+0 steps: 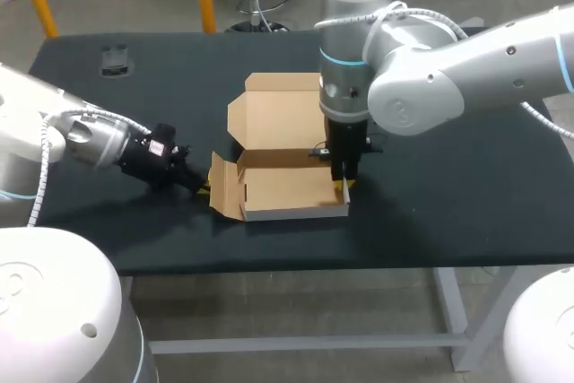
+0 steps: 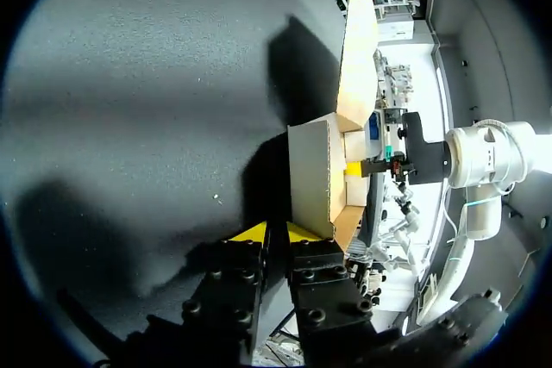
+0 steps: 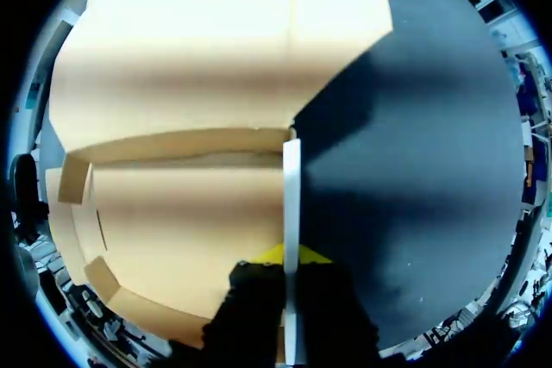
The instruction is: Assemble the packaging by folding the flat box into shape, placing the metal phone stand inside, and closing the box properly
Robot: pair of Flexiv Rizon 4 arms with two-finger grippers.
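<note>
Folding step: the box (image 1: 287, 187) sits half-formed mid-worktop (image 1: 466, 177). The right end effector (image 1: 345, 184) pinches its right wall. The left end effector (image 1: 199, 187) meets the left flap; grip unclear. Next, likely: square both walls.

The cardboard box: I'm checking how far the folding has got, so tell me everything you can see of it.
The cardboard box is brown inside, white outside, half-formed on the black table. Its tray has front and right walls upright; the left flaps splay outward; the lid stands open behind. Nothing is inside. The right hand pinches the right wall from above; the left hand sits at the left flap, contact unclear.
</note>
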